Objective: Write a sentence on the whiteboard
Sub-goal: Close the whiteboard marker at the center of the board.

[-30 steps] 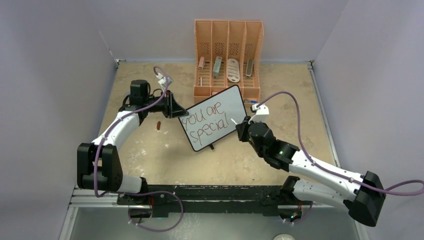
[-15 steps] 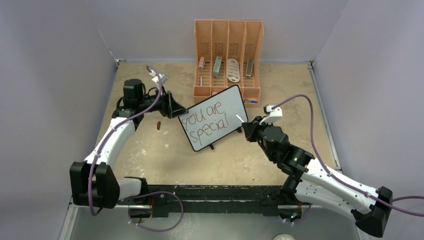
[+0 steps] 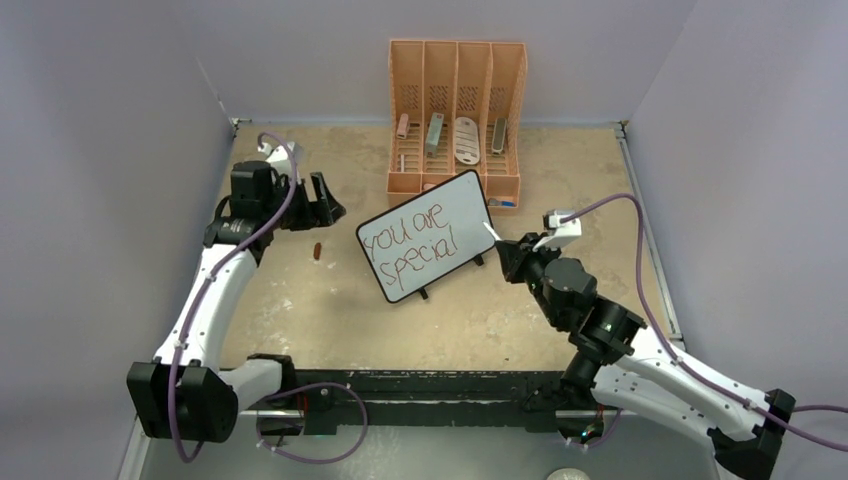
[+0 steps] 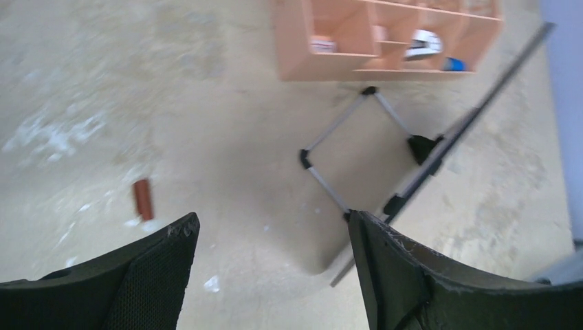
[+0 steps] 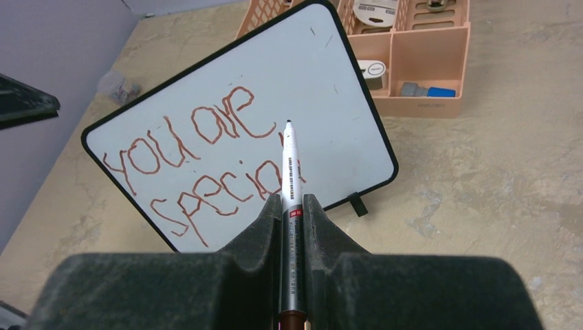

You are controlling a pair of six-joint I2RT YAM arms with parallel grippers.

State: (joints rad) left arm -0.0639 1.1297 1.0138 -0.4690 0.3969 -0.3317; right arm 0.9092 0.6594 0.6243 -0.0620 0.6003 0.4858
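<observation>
The whiteboard (image 3: 437,215) stands tilted on its small black feet in front of the orange organizer. The sentence (image 3: 414,241) "you are special" is on it in two red-brown lines, also readable in the right wrist view (image 5: 206,155). My right gripper (image 3: 508,252) is shut on a silver marker (image 5: 291,165), whose tip points at the board's right part from just off its right edge. My left gripper (image 3: 328,203) hangs open to the left of the board, apart from it, with nothing between its fingers (image 4: 271,220). From there the whiteboard (image 4: 457,134) shows edge-on with its wire stand (image 4: 337,127).
The orange organizer (image 3: 455,185) with small office items stands at the back, right behind the board. A red-brown marker cap (image 3: 317,250) lies on the table left of the board, near my left gripper. Grey walls close in the table on both sides.
My left gripper opened, came off the board's left corner and drew back to the left. My right arm pulled the marker back to the right, off the writing.
</observation>
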